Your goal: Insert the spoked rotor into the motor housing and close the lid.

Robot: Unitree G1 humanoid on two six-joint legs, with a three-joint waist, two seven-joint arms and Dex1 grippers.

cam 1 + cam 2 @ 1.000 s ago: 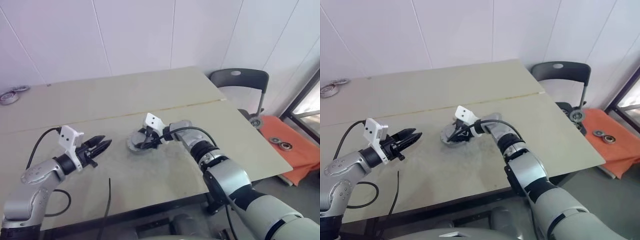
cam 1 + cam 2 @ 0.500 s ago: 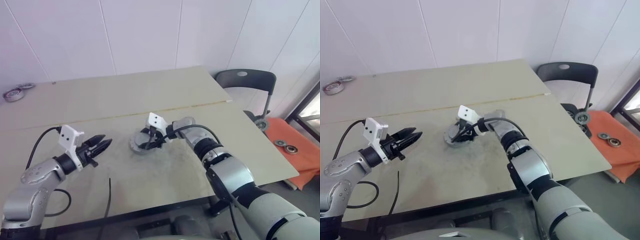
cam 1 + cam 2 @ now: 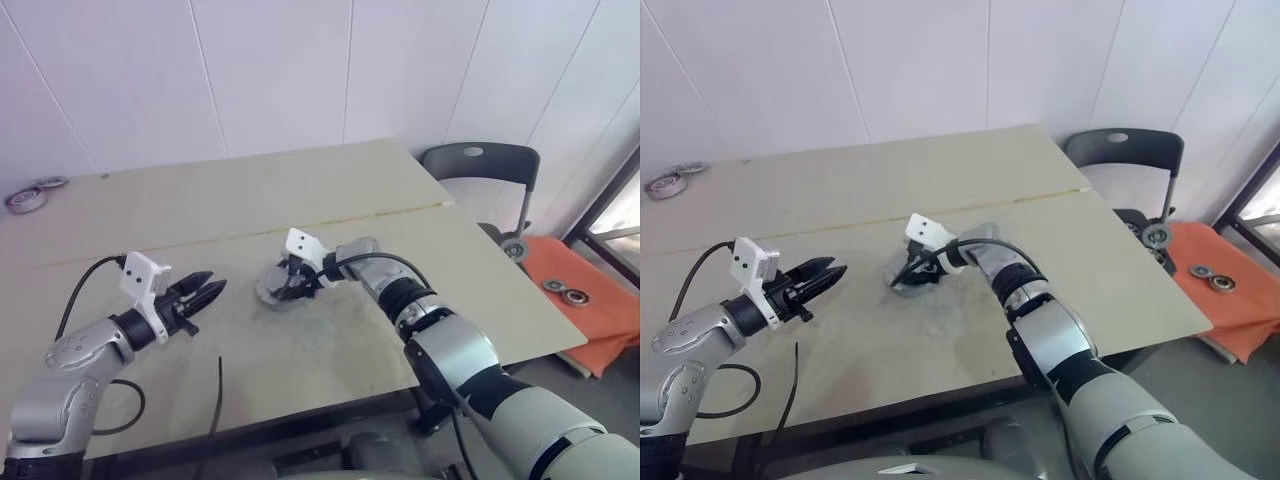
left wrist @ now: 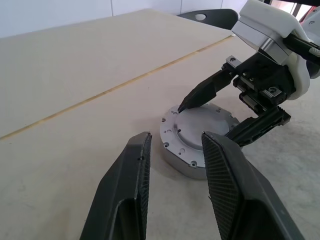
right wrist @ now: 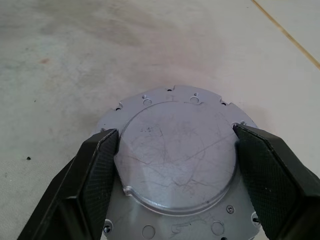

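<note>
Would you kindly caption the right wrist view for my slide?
Right gripper closed on the silvery lid on the table.

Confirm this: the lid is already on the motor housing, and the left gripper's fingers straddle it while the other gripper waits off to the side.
Wrong arm. The right gripper has its fingers on either side of the lid on the motor housing, as the right wrist view shows. The left gripper waits off to the side.
</note>
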